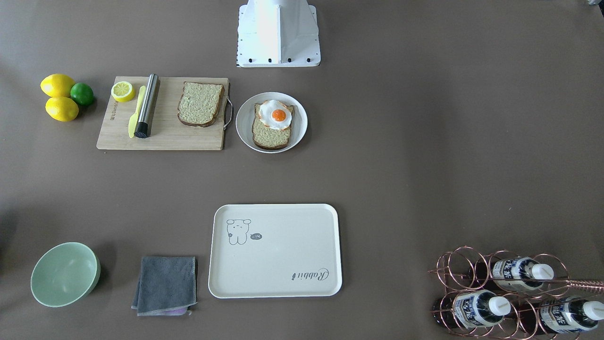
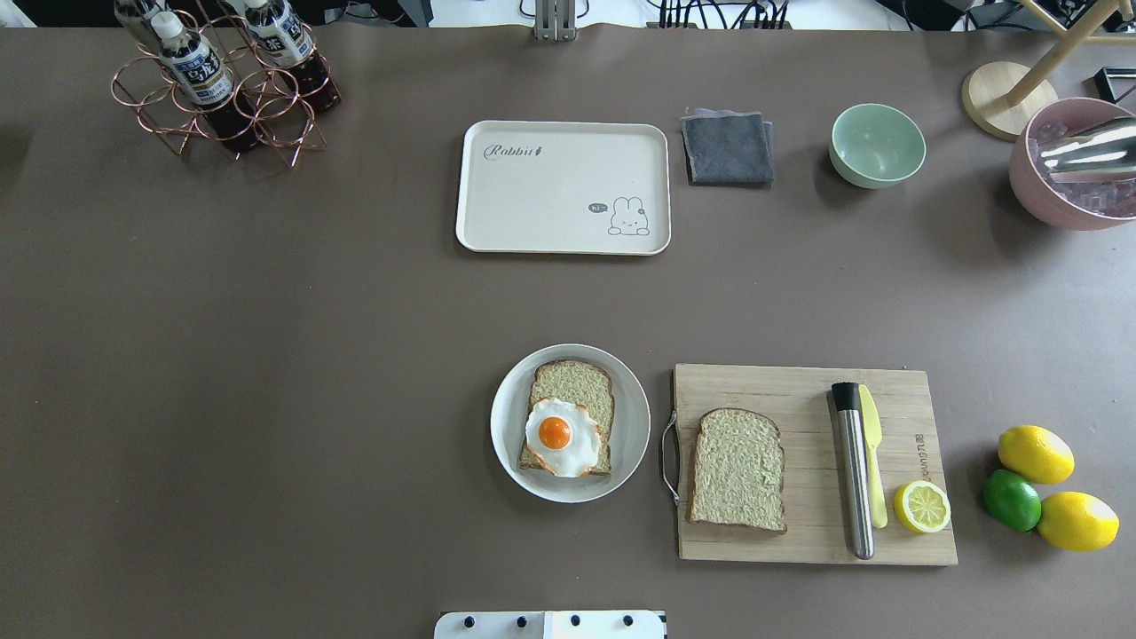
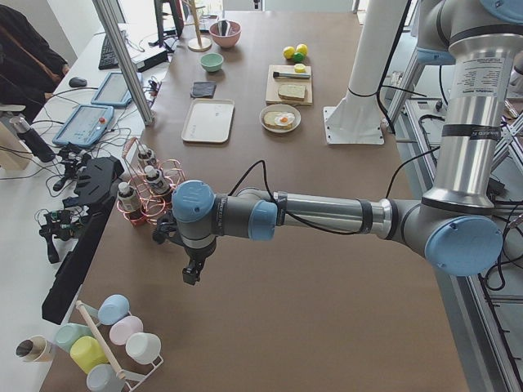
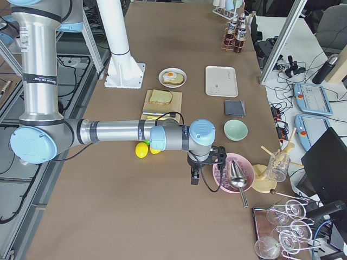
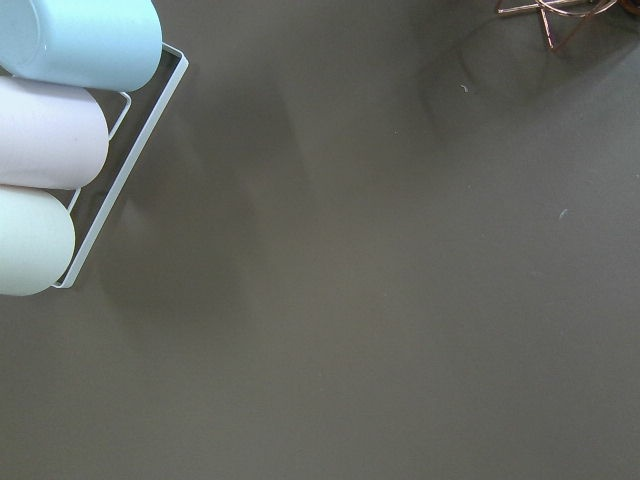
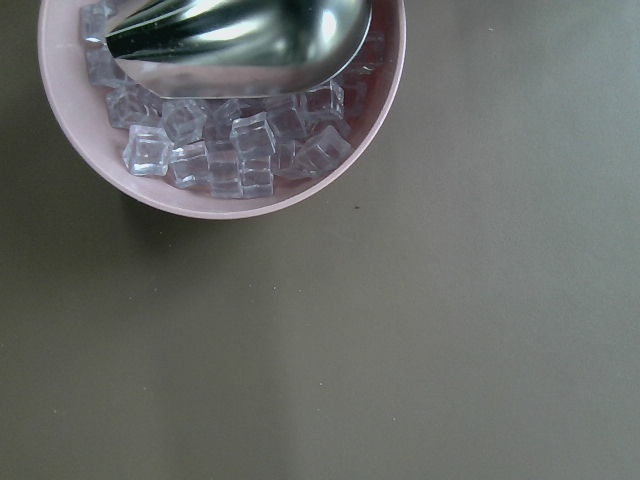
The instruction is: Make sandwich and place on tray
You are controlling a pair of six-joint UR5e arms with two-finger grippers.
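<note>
A bread slice point(image 2: 577, 382) with a fried egg point(image 2: 561, 435) on it lies on the round white plate point(image 2: 506, 426). A second bread slice point(image 2: 738, 470) lies on the wooden cutting board point(image 2: 799, 390). The cream tray point(image 2: 550, 195) lies farther out on the table with nothing on it. My left gripper point(image 3: 190, 273) hangs over the table's left end, by the bottle rack. My right gripper point(image 4: 194, 179) hangs over the right end, by the pink bowl. Both show only in the side views, so I cannot tell whether they are open or shut.
On the board lie a steel cylinder point(image 2: 854, 470), a yellow knife point(image 2: 872, 461) and a half lemon point(image 2: 922, 507). Two lemons point(image 2: 1035, 453) and a lime point(image 2: 1012, 500) sit beside it. A grey cloth point(image 2: 728, 147), a green bowl point(image 2: 877, 145), a pink ice bowl point(image 2: 1065, 191) and a bottle rack point(image 2: 222, 89) stand along the far side.
</note>
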